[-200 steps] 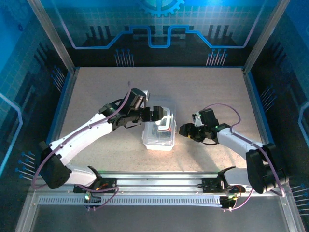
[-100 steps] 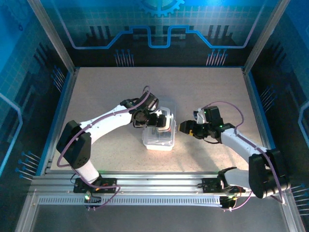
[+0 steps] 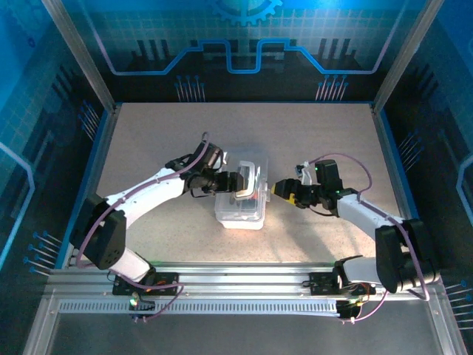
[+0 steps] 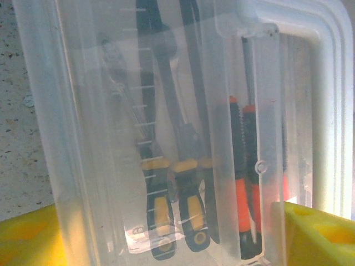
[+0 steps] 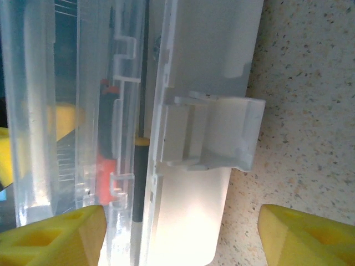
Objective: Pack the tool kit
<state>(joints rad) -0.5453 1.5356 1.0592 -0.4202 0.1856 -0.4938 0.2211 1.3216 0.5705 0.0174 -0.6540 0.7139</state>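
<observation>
Clear plastic case (image 3: 240,213) on tabletop (image 3: 162,140), screwdrivers (image 4: 188,205) inside. Left fingers (image 4: 310,233) straddle it from 9 o'clock, clamped or not unclear. Right fingers (image 5: 305,233) apart around latch (image 5: 213,133) at 3 o'clock.

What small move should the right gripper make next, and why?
Probably close the right gripper gently on the latch, pressing it toward the case. The latch sits between its open fingers and seems to stick out from the case wall, apparently not yet snapped down. The screwdrivers already lie inside.
</observation>
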